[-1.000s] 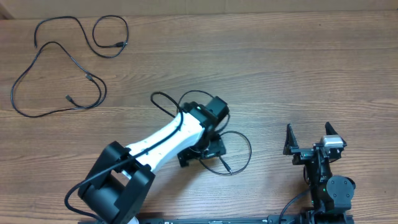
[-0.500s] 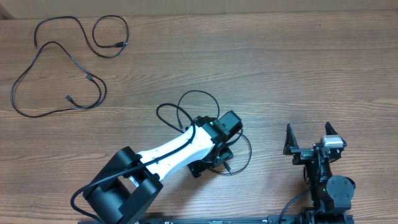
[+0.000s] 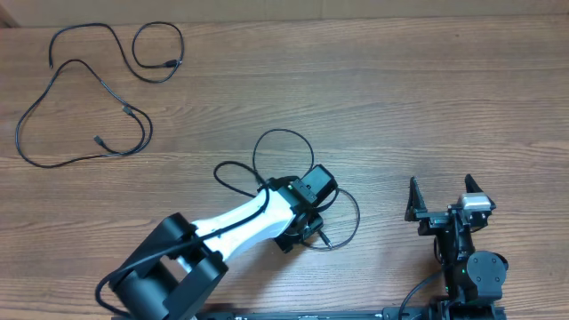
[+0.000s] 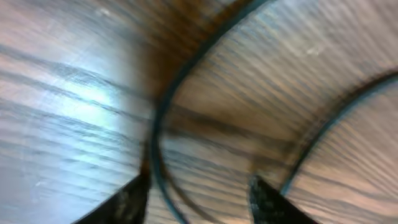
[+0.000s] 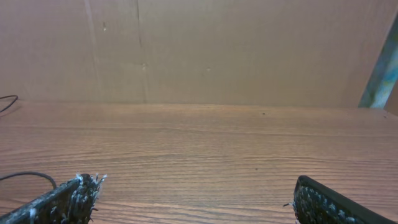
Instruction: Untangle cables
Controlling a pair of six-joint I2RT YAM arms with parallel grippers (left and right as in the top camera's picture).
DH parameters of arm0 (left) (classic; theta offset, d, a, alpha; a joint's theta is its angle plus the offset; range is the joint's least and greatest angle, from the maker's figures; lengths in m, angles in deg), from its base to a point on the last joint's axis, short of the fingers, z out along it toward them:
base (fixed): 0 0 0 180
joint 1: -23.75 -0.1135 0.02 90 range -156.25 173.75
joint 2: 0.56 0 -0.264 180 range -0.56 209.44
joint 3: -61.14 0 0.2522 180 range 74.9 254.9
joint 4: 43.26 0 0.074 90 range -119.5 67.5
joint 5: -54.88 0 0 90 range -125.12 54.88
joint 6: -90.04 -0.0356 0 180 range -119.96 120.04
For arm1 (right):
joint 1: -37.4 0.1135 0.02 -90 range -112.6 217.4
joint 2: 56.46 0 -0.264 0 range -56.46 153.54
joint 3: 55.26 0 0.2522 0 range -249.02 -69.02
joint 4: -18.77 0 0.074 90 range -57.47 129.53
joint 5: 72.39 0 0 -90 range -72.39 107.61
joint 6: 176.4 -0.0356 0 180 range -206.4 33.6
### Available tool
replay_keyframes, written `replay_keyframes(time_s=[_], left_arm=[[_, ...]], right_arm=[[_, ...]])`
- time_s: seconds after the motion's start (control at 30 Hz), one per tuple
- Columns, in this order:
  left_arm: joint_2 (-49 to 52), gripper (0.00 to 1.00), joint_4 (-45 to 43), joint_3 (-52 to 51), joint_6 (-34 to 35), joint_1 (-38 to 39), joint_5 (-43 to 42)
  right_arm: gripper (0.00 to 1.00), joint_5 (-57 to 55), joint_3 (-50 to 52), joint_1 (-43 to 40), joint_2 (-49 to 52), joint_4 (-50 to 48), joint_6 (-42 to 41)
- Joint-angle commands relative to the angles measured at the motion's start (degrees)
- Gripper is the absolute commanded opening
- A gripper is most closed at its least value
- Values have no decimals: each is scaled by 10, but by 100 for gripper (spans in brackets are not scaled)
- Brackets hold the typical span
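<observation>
A tangle of thin black cables [image 3: 283, 135] lies at the table's middle, its loops spreading out round my left gripper [image 3: 300, 233]. The left gripper points down onto the tangle. In the blurred left wrist view it [image 4: 199, 200] is open just above the wood, and a cable strand [image 4: 157, 134] runs between its fingers. Another strand [image 4: 323, 127] curves past on the right. Two more cables lie apart at the far left: a big loop [image 3: 55, 80] and a small loop [image 3: 142, 69]. My right gripper [image 3: 442, 203] is open and empty at the near right, as the right wrist view [image 5: 193, 205] also shows.
A cardboard wall [image 5: 205, 50] stands behind the table's far edge. Thick black wires [image 3: 111, 277] hang at the left arm's base. Bare wood [image 3: 427, 98] spans the right half of the table.
My left gripper has moved right and toward the near edge, then back a little left. The central cable loops stayed nearly in place, and one loop now shows beyond the wrist. The right arm stayed still.
</observation>
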Motion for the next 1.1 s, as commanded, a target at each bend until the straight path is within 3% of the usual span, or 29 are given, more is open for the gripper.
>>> replay_keyframes(time_s=[0.0,0.07,0.27,0.43,0.67,0.8,1.07], left_arm=[[31,37,-32,-46,13,-2,6],[31,28,-37,-52,14,-2,3],[31,27,-47,-62,24,-2,0],[31,6,-66,-65,16,-3,3],[31,4,-74,-65,2,-5,19],[23,4,-76,-54,-89,-22,8],[-60,4,-36,39,-349,-87,-64]], right_arm=[[100,-1,6,3,-4,-3,-2],[100,-1,6,3,-4,-3,-2],[100,-1,6,3,-4,-3,-2],[100,-1,6,3,-4,-3,-2],[100,-1,6,3,-4,-3,-2],[100,-1,6,3,-4,-3,-2],[100,-1,6,3,-4,-3,-2]])
